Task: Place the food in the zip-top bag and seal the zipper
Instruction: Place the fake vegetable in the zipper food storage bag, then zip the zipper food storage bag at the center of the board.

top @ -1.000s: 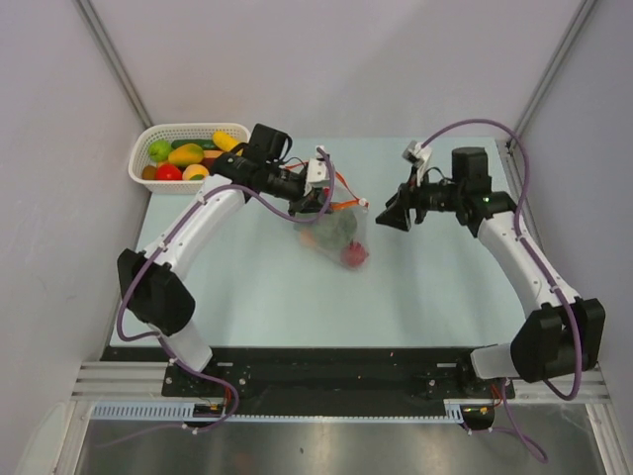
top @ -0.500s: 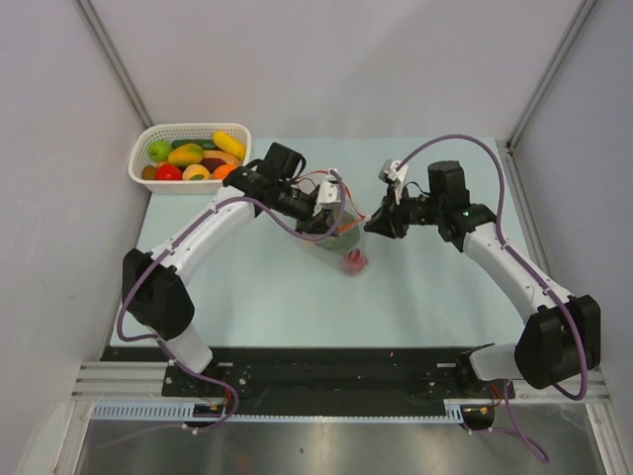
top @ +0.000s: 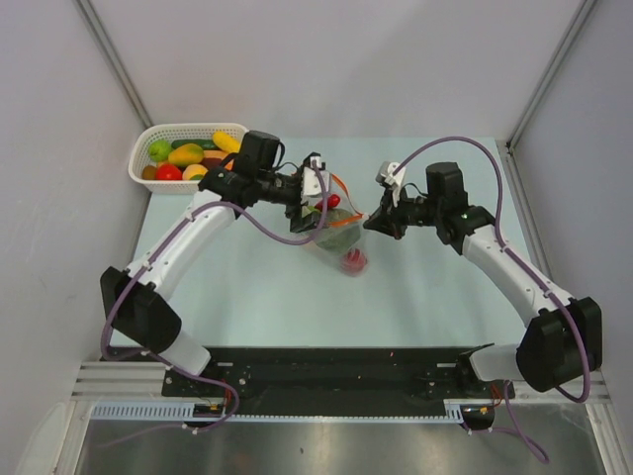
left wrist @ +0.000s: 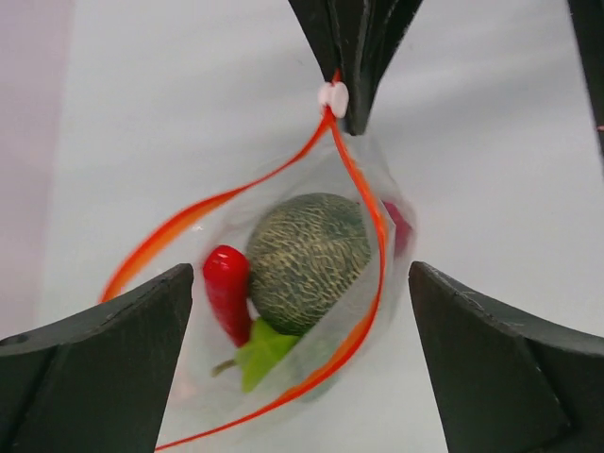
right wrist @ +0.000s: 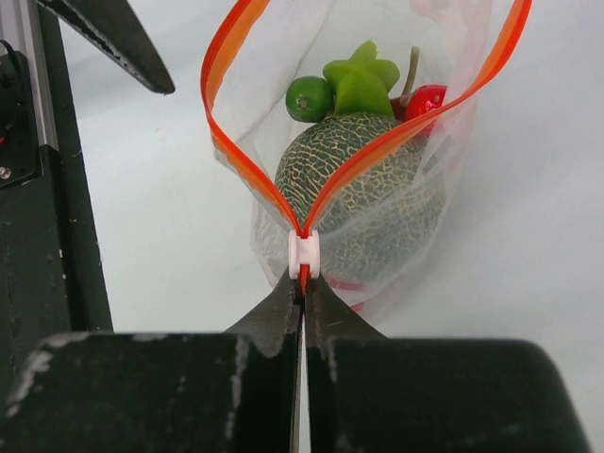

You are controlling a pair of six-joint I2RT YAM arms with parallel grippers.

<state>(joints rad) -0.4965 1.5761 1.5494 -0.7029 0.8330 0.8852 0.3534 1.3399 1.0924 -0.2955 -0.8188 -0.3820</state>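
Observation:
The zip-top bag stands on the table with its mouth gaping. Inside it lie food pieces: a netted melon, a red chili and a green star-shaped piece. The zipper runs as an orange-red loop round the mouth, with its white slider at one end. My right gripper is shut on the strip's tail just behind the slider; it also shows from above. My left gripper hangs wide open over the bag's mouth, holding nothing.
A white lattice basket with several more toy fruits stands at the table's back left corner. Grey walls close in on both sides. The black rail with the arm bases runs along the near edge.
My left gripper opened and stayed over the bag's mouth. My right gripper moved in to the bag's right end and shut on the zipper's tail.

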